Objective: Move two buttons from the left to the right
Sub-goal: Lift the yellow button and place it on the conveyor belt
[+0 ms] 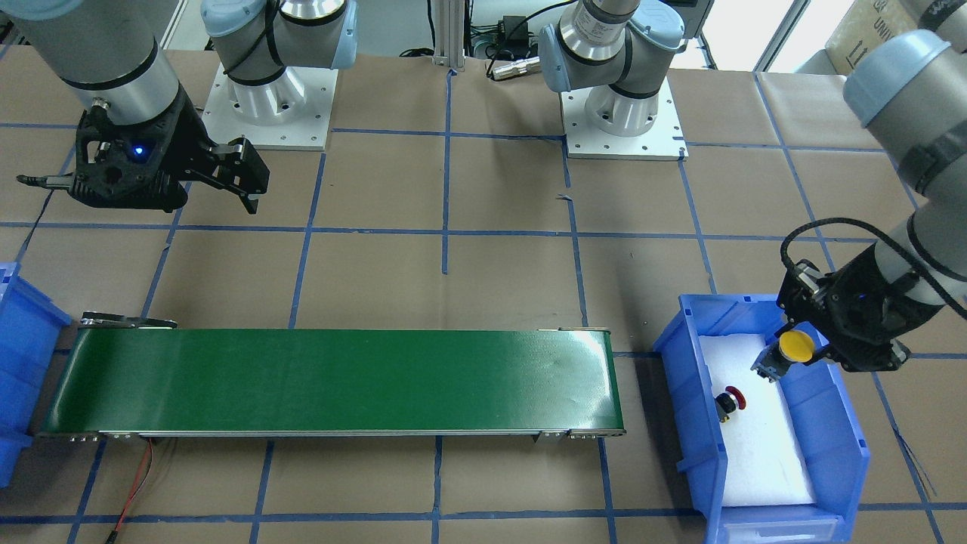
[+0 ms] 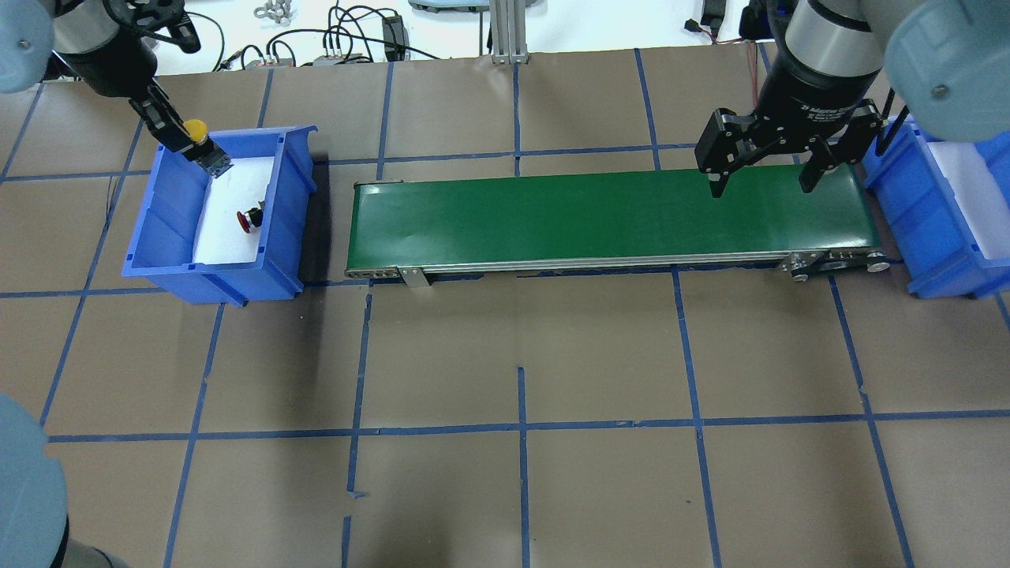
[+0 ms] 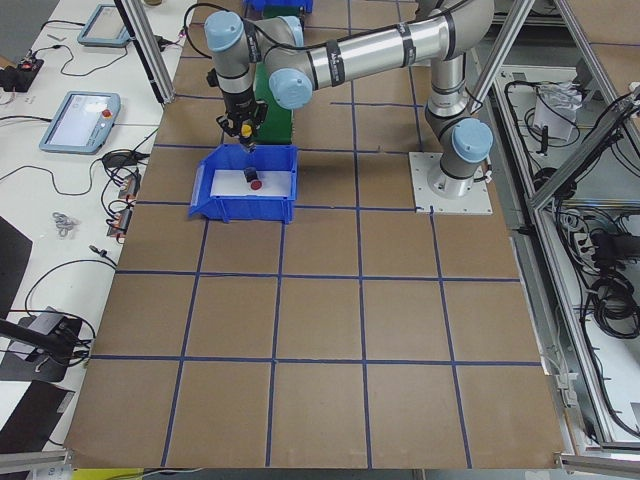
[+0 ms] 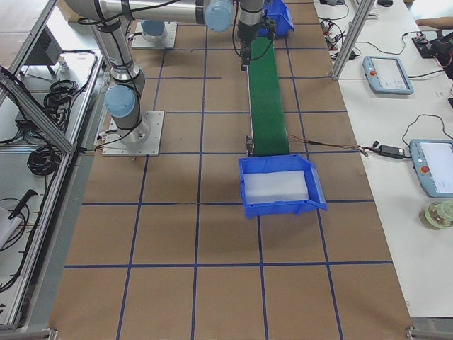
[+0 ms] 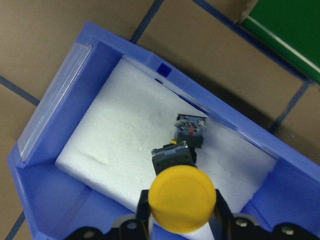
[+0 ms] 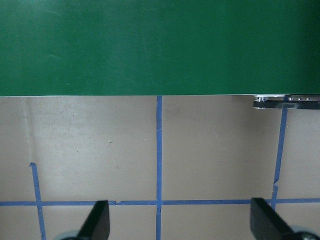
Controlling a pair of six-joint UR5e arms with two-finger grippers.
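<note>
Pinching the yellow button by its neck, the left gripper has its fingers pressed in from both sides just under the cap. The cap is toward the wrist and the dark body hangs below. The button is off the foam and over the far end of the left bin. Judgement: it is held at that height so the body clears the bin wall on the way out.

Red button: on its side on the foam and untouched. In the overhead view it is at 5 o'clock from the held one, near it but apart. Judgement: second in line.

Belt: at 3 o'clock from the left bin in the overhead view, with a gap of table between them and nothing on the green surface. Judgement: drop-off is the belt's near end, which is the short way across.

Right gripper: fingers spread wide and pointing down over the table beside the belt, holding nothing. Judgement: parked there to take whatever the belt delivers.

Right bin: just past the belt's 3 o'clock end, also foam-lined. No button is in it; neither button has crossed.
</note>
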